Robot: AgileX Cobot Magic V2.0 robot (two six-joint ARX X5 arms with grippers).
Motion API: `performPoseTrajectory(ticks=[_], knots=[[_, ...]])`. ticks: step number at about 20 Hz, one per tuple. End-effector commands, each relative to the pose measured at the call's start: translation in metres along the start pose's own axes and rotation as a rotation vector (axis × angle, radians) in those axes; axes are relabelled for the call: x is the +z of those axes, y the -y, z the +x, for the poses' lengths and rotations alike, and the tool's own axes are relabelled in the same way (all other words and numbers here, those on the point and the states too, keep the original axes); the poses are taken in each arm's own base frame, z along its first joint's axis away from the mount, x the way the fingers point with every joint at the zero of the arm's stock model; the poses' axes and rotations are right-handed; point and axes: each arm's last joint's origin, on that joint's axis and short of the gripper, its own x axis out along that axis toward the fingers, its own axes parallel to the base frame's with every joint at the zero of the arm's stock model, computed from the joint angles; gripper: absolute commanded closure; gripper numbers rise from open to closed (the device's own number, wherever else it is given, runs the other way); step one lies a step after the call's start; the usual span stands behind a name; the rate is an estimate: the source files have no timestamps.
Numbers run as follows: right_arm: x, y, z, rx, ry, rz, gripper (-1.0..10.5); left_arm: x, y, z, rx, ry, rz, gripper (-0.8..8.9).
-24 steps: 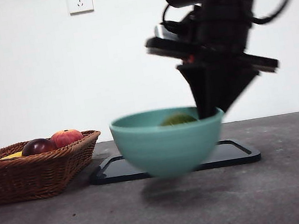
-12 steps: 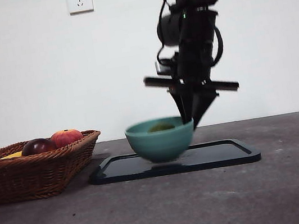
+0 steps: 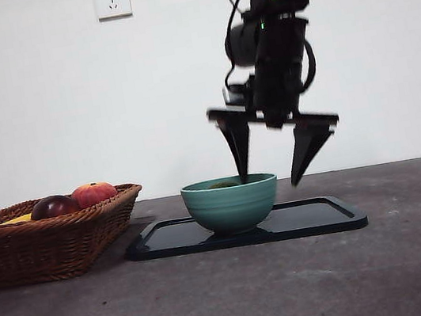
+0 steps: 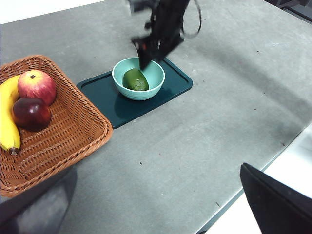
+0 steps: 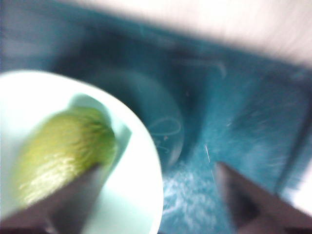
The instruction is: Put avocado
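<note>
In the bowl (image 3: 231,203): avocado (image 4: 135,79), right claw (image 3: 275,170) parted.

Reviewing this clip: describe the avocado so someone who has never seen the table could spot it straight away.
Find the dark tray beside the wicker basket; a teal bowl stands on it, with the right gripper open over its rim. The avocado lies inside that bowl. It is dull olive green and the only fruit outside the basket, which holds an apple, a maroon fruit and a banana.
</note>
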Motion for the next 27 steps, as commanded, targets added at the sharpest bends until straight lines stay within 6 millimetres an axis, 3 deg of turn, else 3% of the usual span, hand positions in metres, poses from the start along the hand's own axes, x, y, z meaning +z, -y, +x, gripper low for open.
performPoseTrajectory(ticks=[1,5,9,13,16,21,24,27], knots=[[0.006,-0.008,-0.041,-0.007,0.081,-0.063,4.5,0.003,0.0,-0.001,-0.009,0.017,-0.002,2.53],[-0.026,-0.011,-0.12,-0.105,0.129,-0.137,3.4,0.003,0.0,-0.001,-0.009,0.018,-0.002,2.53],[-0.09,-0.015,-0.214,-0.19,0.239,-0.18,3.4,0.003,0.0,-0.001,-0.009,0.017,-0.002,2.53],[-0.157,-0.012,-0.267,-0.143,0.367,-0.227,3.4,0.003,0.0,-0.001,-0.009,0.018,-0.002,2.52],[-0.219,0.001,-0.28,-0.106,0.405,-0.263,3.4,0.003,0.0,-0.001,-0.009,0.018,-0.002,2.53],[-0.312,0.037,-0.274,-0.028,0.477,-0.287,3.4,0.003,0.0,-0.001,-0.01,0.018,-0.002,2.53],[-0.351,0.057,-0.265,0.065,0.611,-0.289,3.4,0.003,0.001,-0.001,-0.01,0.019,-0.002,2.53],[-0.374,0.07,-0.25,0.131,0.668,-0.288,3.4,0.003,0.0,-0.001,-0.01,0.018,-0.002,2.53]])
